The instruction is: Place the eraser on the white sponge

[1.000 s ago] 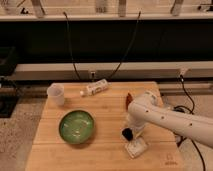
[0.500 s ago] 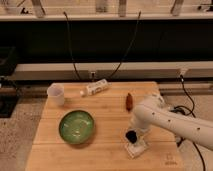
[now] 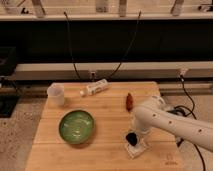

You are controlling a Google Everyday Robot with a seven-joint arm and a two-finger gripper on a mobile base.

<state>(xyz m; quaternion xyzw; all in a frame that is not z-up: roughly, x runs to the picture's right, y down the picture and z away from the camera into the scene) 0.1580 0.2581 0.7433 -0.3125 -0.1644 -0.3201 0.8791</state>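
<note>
One wooden table [image 3: 105,150] stands on a speckled floor, before a dark wall with cables. The gripper [image 3: 132,137] is low at the table's front right, closed on the one black eraser [image 3: 131,138], just above the one white sponge [image 3: 136,147]. Left of it is one green bowl [image 3: 76,126], with free wood between. Behind are one cup [image 3: 56,94], one white bottle [image 3: 95,88] and one reddish-brown oblong object [image 3: 129,100].
</note>
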